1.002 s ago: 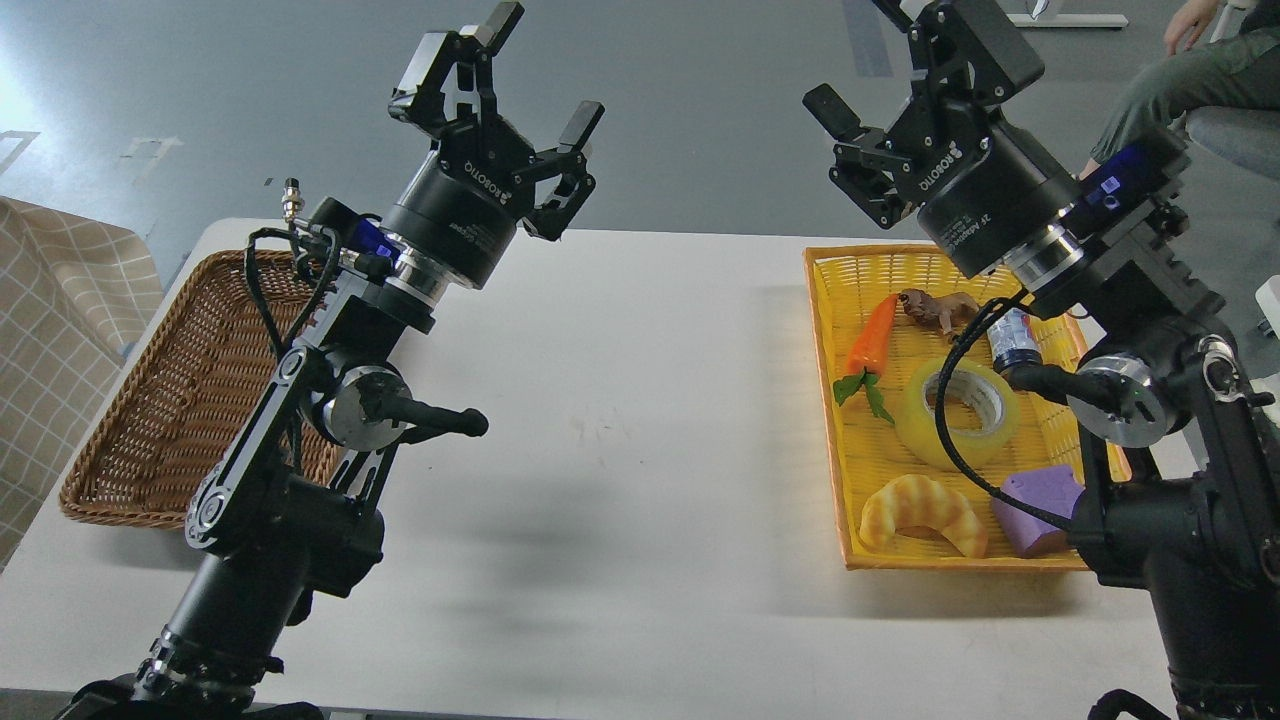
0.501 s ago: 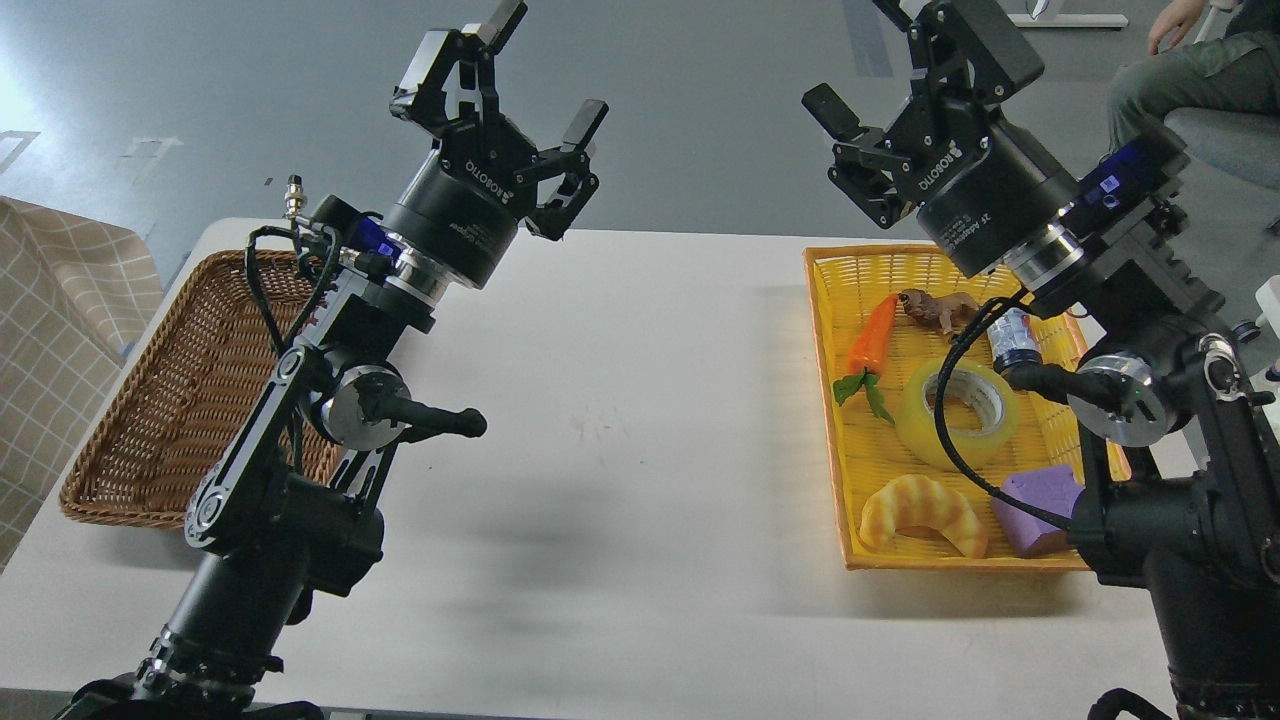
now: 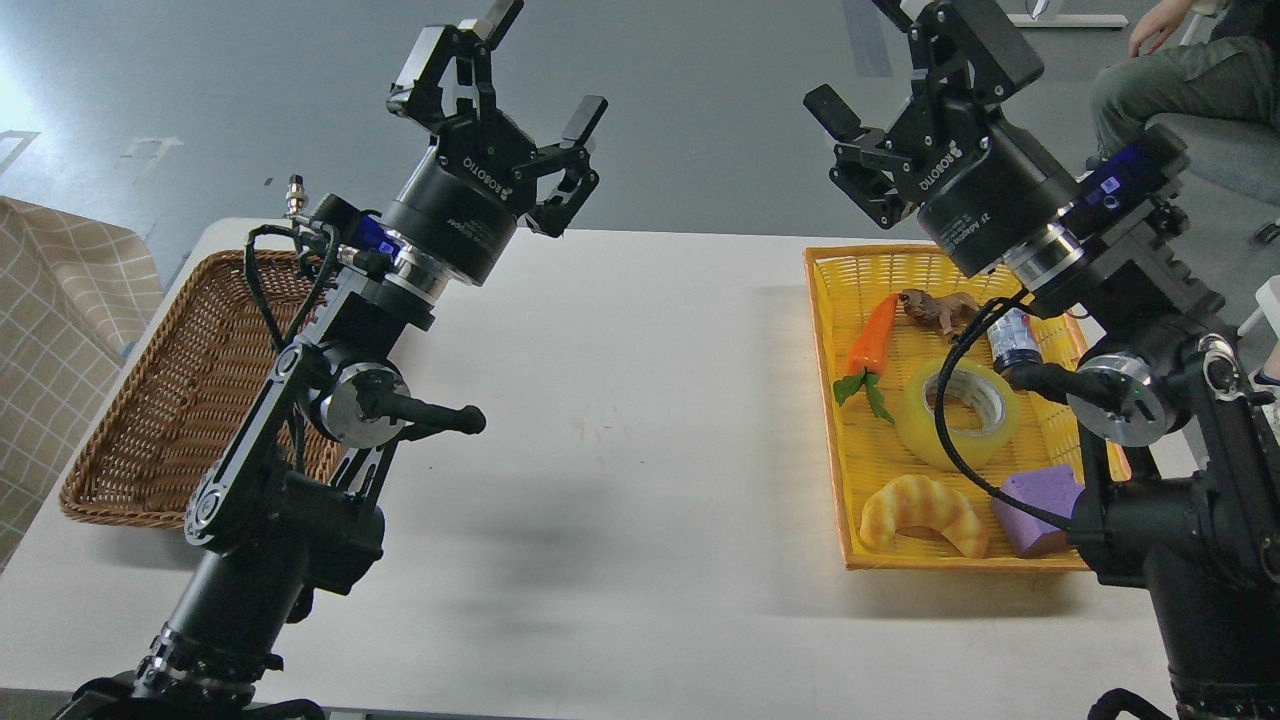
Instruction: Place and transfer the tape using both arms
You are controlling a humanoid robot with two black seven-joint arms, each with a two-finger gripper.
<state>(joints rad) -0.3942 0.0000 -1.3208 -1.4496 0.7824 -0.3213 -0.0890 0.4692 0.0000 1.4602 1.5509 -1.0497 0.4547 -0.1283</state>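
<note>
The tape (image 3: 958, 414) lies flat in the yellow basket (image 3: 826, 330) on the worktop (image 3: 640, 420), between a toy carrot (image 3: 872, 335), a croissant (image 3: 922, 512) and a purple block (image 3: 1040, 505). Both pincers are raised, spread wide and empty: the left pincer (image 3: 540, 65) beside the brown wicker basket (image 3: 180, 400), the right pincer (image 3: 865, 60) above the yellow one.

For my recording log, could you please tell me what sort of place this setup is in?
Probably a robotics lab or test room: a plain white table on a bare grey floor, sorting props in a yellow basket opposite a brown wicker basket, and a seated person at the edge.
</note>
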